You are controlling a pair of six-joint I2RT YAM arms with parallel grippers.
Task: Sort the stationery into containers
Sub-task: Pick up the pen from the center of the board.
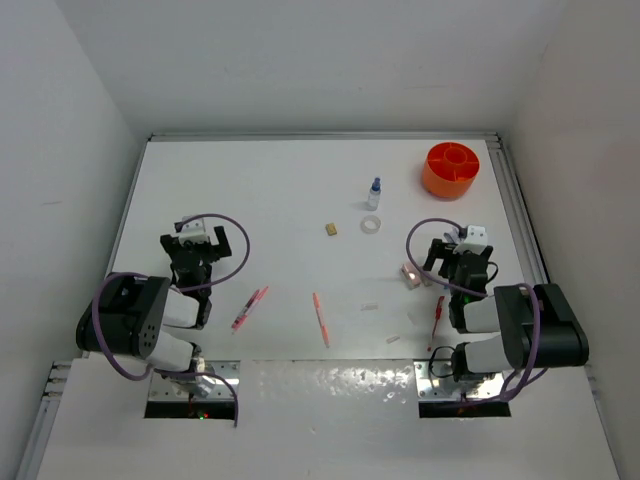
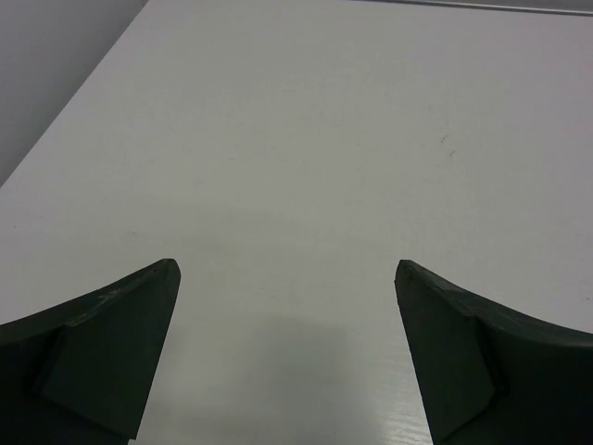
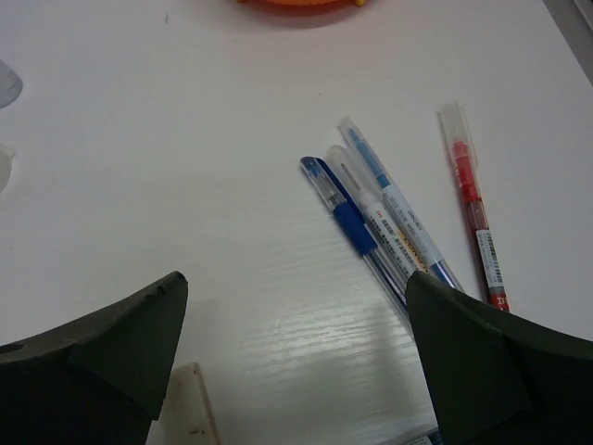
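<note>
1. From above, the tub (image 1: 452,170) sits at the far right of the table (image 1: 270,190).
2. Left of it and a little nearer stands the bottle (image 1: 374,193). The tape ring (image 1: 372,224) is just on its near side, and the tan eraser (image 1: 330,229) lies left of the ring.
3. Nearer the arms, a pink pen (image 1: 249,308) lies left of centre and a red pen (image 1: 321,319) lies at centre. Two small white bits (image 1: 370,306) lie to the right of the red pen.
4. A dark red pen (image 1: 437,320) lies close against the right arm, and a pale eraser (image 1: 409,274) lies just left of the right gripper (image 1: 452,258).
5. The left gripper (image 1: 200,234) hangs over bare table at the near left, well apart from every item.
6. On the left wrist, the left gripper (image 2: 287,278) has its fingers (image 2: 111,343) spread wide, with only white table between them.
7. On the right wrist, the right gripper (image 3: 296,287) is also spread wide and grips nothing.
8. Ahead of it, three blue pens (image 3: 371,209) lie side by side, slanting toward the right finger (image 3: 482,371), which hides their near ends.
9. A clear red pen (image 3: 473,204) lies right of them.
10. A white eraser (image 3: 195,408) lies by the left finger, and the tub's edge (image 3: 306,4) shows at the far side.
</note>
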